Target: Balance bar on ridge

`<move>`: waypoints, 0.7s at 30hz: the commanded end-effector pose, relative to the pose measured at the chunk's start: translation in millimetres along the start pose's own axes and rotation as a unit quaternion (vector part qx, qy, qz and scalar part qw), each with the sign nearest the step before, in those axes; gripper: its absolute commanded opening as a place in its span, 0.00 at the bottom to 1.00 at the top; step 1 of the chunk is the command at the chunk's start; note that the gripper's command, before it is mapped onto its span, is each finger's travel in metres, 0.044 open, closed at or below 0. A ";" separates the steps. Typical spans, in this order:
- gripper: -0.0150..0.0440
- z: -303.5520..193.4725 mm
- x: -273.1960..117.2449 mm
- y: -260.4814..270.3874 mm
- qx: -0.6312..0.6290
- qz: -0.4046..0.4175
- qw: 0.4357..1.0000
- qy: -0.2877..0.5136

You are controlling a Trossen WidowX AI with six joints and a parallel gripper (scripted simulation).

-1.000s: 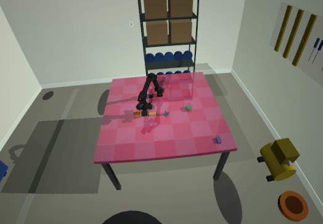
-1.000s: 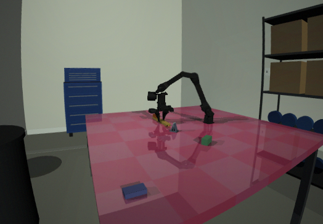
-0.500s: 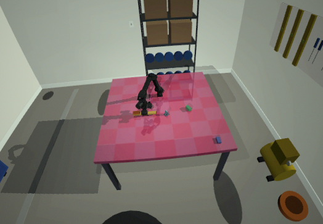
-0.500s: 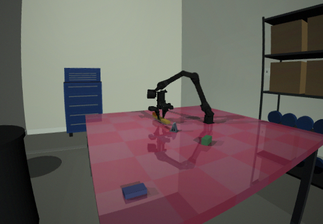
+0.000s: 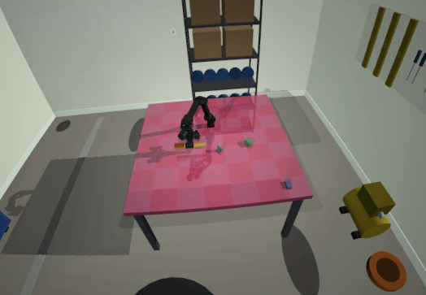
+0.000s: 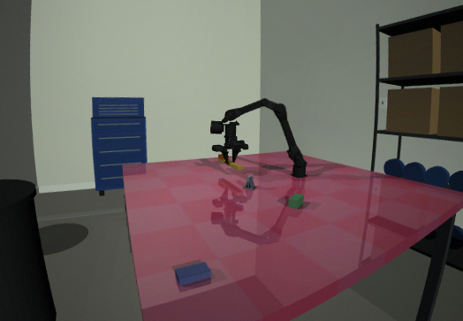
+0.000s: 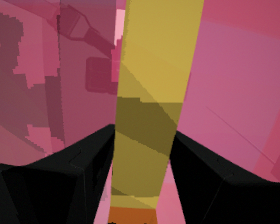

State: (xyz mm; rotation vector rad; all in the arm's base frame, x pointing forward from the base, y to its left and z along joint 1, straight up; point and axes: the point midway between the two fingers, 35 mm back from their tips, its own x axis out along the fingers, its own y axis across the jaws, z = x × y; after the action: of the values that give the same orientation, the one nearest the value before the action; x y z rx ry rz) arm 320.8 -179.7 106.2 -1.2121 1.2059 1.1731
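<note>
The bar [image 5: 199,145] [image 6: 237,166] [image 7: 156,50] is yellow with an orange end block [image 5: 179,145] [image 7: 132,215]. My gripper [image 5: 189,145] [image 6: 231,162] [image 7: 143,133] is shut on the yellow part near the orange end, one finger on each long side. The bar is held above the table, and its reflection shows apart below it. In the top view it lies nearly left to right, orange end left. The small grey ridge [image 5: 219,149] [image 6: 250,183] stands on the table to the right of the bar's yellow end, not touching it. The ridge is not seen in the wrist view.
A green block [image 5: 249,142] [image 6: 296,201] stands to the right of the ridge in the top view. A blue block [image 5: 288,184] [image 6: 193,274] lies near the front right corner of the pink table [image 5: 179,199] [image 6: 283,294]. The arm's base is behind the gripper.
</note>
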 end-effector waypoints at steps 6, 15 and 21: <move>0.25 -0.1 -24.6 0.9 -0.001 -0.001 1.000 0.003; 0.25 1.4 -46.7 3.8 -0.002 -0.001 1.000 0.003; 0.25 14.1 -48.0 -1.6 -0.017 -0.001 1.000 0.003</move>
State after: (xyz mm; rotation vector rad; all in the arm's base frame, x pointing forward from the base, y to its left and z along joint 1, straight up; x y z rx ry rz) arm 317.9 -173.8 152.1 -1.2232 1.2007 1.1775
